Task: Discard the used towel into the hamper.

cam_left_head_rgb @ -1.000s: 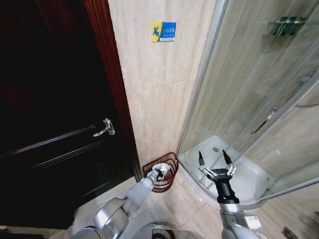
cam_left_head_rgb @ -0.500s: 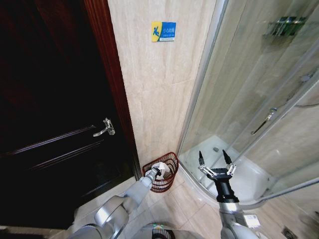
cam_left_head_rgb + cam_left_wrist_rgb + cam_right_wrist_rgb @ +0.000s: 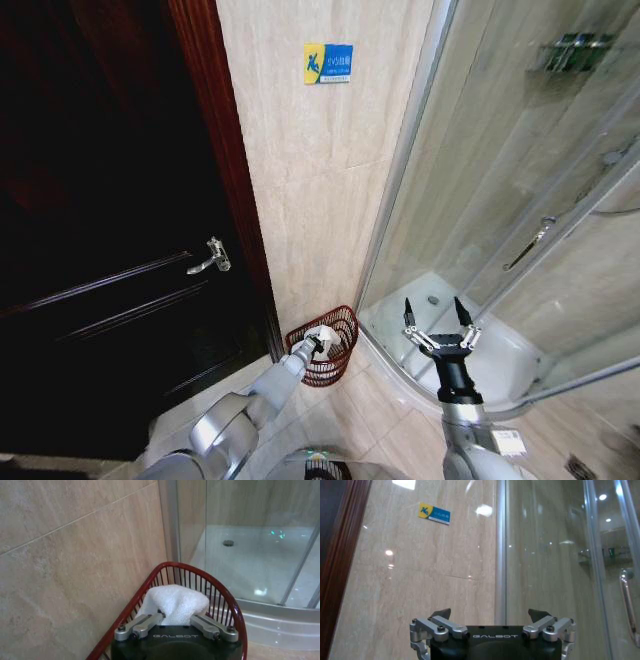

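- The towel point(image 3: 176, 602), white and bunched into a rounded lump, sits between the two fingers of the left pincer point(image 3: 176, 619), which are closed against its sides
- In the left wrist view the bulk of the cloth bulges forward past the fingertips, inside the ring of the hamper's rim
- The hamper point(image 3: 340, 322) is a red-brown basket of thin upright ribs standing on the floor in the corner, touching or just beside the beige tiled wall point(image 3: 320, 190), between the dark wooden door point(image 3: 100, 250) and the curved base of the shower enclosure point(image 3: 500, 350)
- In the head view the left pincer point(image 3: 318, 343) is over the hamper's open mouth, with the towel point(image 3: 322, 334) at about rim level; whether the cloth touches the hamper's ribs cannot be told
- The right pincer point(image 3: 437, 312) is held up in front of the shower tray, well apart from the hamper, its two fingers spread wide and gripping nothing
- A blue and yellow sign point(image 3: 328, 63) is fixed high on the wall above the hamper
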### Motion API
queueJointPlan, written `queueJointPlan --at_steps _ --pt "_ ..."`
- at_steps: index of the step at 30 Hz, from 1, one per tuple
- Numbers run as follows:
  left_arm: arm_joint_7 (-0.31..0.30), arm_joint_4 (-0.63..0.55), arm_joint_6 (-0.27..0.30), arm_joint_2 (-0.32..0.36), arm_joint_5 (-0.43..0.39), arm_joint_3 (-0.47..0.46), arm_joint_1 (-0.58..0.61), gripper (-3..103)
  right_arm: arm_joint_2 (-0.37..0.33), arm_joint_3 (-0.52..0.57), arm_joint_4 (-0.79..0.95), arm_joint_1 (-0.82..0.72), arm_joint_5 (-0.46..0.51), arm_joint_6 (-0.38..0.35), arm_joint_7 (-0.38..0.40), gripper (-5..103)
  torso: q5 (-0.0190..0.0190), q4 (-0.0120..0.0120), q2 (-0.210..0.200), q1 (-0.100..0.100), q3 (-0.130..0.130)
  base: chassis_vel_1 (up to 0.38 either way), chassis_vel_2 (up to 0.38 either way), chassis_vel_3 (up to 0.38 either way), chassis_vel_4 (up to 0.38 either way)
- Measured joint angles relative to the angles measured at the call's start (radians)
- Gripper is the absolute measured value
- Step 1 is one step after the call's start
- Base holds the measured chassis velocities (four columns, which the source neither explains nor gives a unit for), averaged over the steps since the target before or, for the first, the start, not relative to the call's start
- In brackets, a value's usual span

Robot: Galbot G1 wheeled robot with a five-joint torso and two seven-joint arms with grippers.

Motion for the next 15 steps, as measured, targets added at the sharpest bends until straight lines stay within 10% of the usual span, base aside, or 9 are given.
queueJointPlan --at_steps 15 --pt "0.046 -0.010 -0.001 0.000 0.037 0.025 0.023 4 -0.003 -0.004 -0.015 -0.008 -0.007 0.041 -0.019 100 -0.0001 0.0000 0.000 0.001 0.000 -0.062 0.057 0.060 -0.060"
